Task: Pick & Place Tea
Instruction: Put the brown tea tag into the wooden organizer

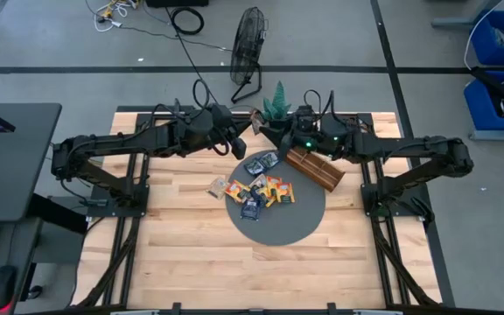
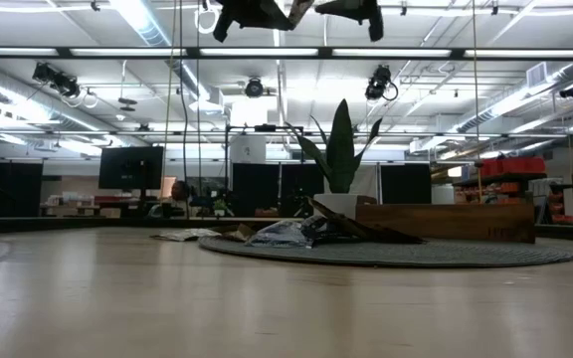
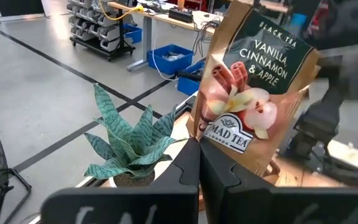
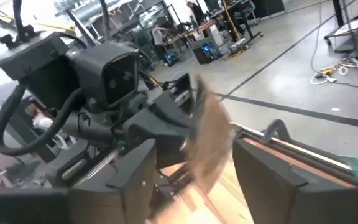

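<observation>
A: Sachets [image 1: 256,185] are lying heaped on the round mat [image 1: 274,223] overhead, beside the tray [image 1: 315,167].

B: Left gripper [image 3: 199,163] is clamping one brown sachet [image 3: 253,93] by its edge, aloft; it risks slipping. Right gripper [image 4: 191,180] is hovering agape, facing it.

A pale wooden surface [image 1: 191,254] carries a round dark mat [image 1: 274,229] near its middle. One sachet [image 1: 216,185] lies on bare wood, just beside the mat's left rim.

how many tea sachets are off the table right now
1: the brown sachet pinched in the left gripper, near the plant. Other sachets lie piled below, some maybe hidden.
</observation>
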